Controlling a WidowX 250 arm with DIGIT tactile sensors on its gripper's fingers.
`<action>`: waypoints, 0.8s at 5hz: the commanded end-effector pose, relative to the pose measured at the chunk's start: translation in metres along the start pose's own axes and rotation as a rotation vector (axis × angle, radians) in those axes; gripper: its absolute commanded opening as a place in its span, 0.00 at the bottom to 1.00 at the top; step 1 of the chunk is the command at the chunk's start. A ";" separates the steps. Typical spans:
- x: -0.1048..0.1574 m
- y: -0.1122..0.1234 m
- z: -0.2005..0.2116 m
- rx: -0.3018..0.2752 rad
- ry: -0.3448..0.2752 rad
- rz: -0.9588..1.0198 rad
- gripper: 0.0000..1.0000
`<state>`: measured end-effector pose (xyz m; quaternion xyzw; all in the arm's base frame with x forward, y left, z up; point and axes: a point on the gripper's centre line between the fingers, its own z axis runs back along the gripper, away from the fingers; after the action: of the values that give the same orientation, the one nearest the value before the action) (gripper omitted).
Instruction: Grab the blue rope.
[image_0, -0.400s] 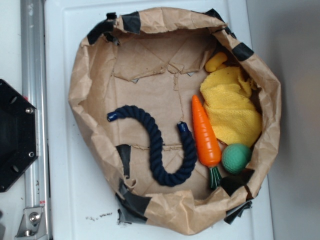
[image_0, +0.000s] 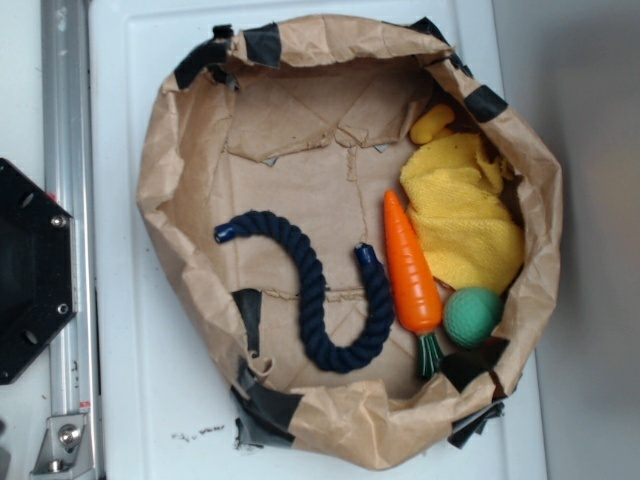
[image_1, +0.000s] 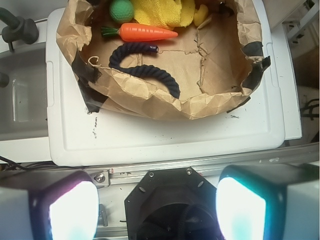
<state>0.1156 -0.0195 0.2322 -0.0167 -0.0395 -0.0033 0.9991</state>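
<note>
Gripper (image_1: 156, 210) sits high and back from the work, its two pads (image_1: 70, 210) spread wide apart with nothing between them; I only have it in the wrist view. It hangs over the black base plate (image_1: 170, 210) and the metal rail (image_1: 200, 167), well short of the bag.

Step in hand: approach, not yet begun in earnest. No contact with anything.

The blue rope (image_1: 145, 67) lies ahead of and well below the gripper, on the floor of the brown paper bag (image_1: 150, 102), just past the bag's near wall. In the exterior view the rope (image_0: 320, 290) shows as thick dark navy twisted cord bent in an S, glossy blue caps on both ends. It lies flat, free of the other items; one capped end sits just beside the orange carrot (image_0: 412, 270). Green ball (image_0: 472, 316) and yellow cloth (image_0: 465, 215) are beyond the carrot.

Next move, my judgement: carry forward over the bag wall, drop onto a mid-span of the rope away from the carrot, jaws straddling the cord crosswise. The rumpled near wall could snag a low approach, so I'd go in high.
</note>
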 end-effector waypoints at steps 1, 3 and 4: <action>0.076 0.030 -0.036 -0.031 0.009 -0.157 1.00; 0.104 0.019 -0.135 0.071 0.136 -0.364 1.00; 0.115 0.025 -0.158 0.066 0.131 -0.318 1.00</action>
<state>0.2389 -0.0025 0.0761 0.0183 0.0407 -0.1673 0.9849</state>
